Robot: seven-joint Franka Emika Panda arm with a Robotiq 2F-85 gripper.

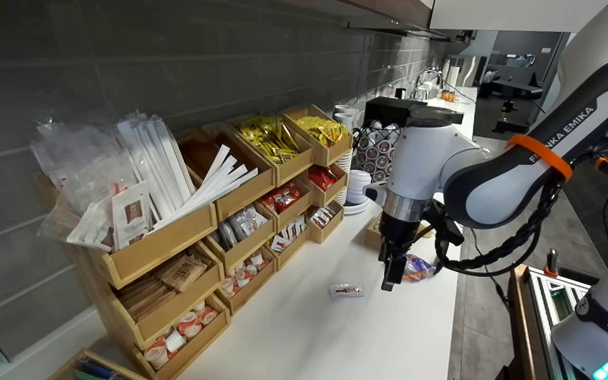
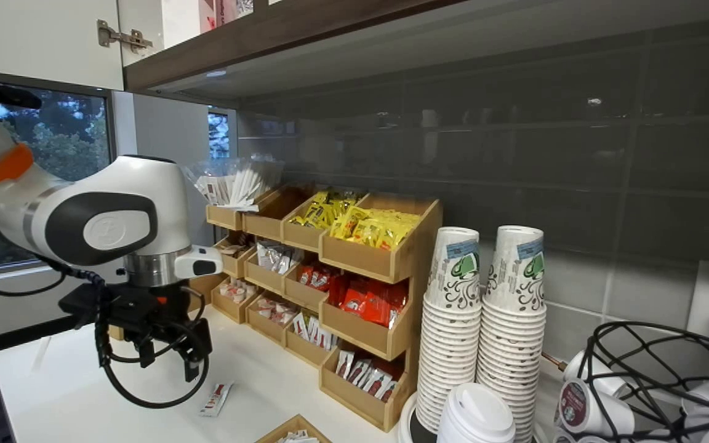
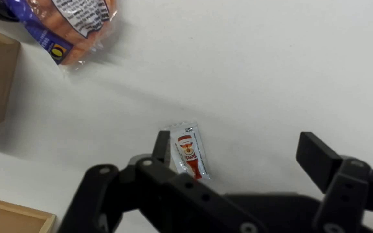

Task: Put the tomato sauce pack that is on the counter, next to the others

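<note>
The tomato sauce pack (image 3: 191, 153) is seen flat on the tabletop (image 3: 238, 64), in front of the wooden organizer (image 1: 246, 194); the gripper (image 3: 233, 147) is spread, nothing pinched; before lowering, it should be shifted until the pack is centred between its fingers (image 3: 317, 161).

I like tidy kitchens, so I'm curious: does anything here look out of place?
Yes: one sachet lies loose on the counter, while similar ones sit in the organizer. Some white sticks also splay out untidily. I see no spill.
</note>
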